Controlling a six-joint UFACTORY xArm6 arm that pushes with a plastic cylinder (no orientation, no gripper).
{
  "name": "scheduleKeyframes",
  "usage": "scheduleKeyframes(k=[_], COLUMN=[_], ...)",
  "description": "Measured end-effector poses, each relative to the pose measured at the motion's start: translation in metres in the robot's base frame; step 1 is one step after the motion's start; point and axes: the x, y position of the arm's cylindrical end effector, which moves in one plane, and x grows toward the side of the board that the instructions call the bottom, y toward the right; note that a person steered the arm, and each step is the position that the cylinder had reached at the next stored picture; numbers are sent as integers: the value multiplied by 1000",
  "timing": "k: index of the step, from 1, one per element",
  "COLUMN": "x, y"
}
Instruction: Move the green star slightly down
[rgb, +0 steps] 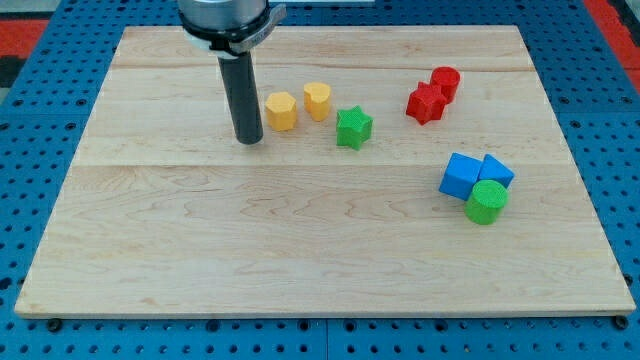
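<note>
The green star (353, 128) lies on the wooden board (300, 240), a little above the middle. My tip (249, 139) rests on the board to the star's left, about a hundred pixels away and slightly lower. A yellow hexagon block (281, 110) stands between my tip and the star, just to the tip's upper right. A yellow heart-like block (317, 101) sits to the star's upper left, close to it but apart.
A red star (425, 103) and a red cylinder (445, 83) touch each other at the upper right. Two blue blocks (460, 176) (495, 171) and a green cylinder (487, 202) cluster at the right. A blue pegboard (40, 120) surrounds the board.
</note>
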Motion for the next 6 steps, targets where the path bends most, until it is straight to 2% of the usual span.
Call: scheduleKeyframes(k=[1, 2, 3, 6], x=[-13, -24, -24, -24], y=[34, 43, 45, 107])
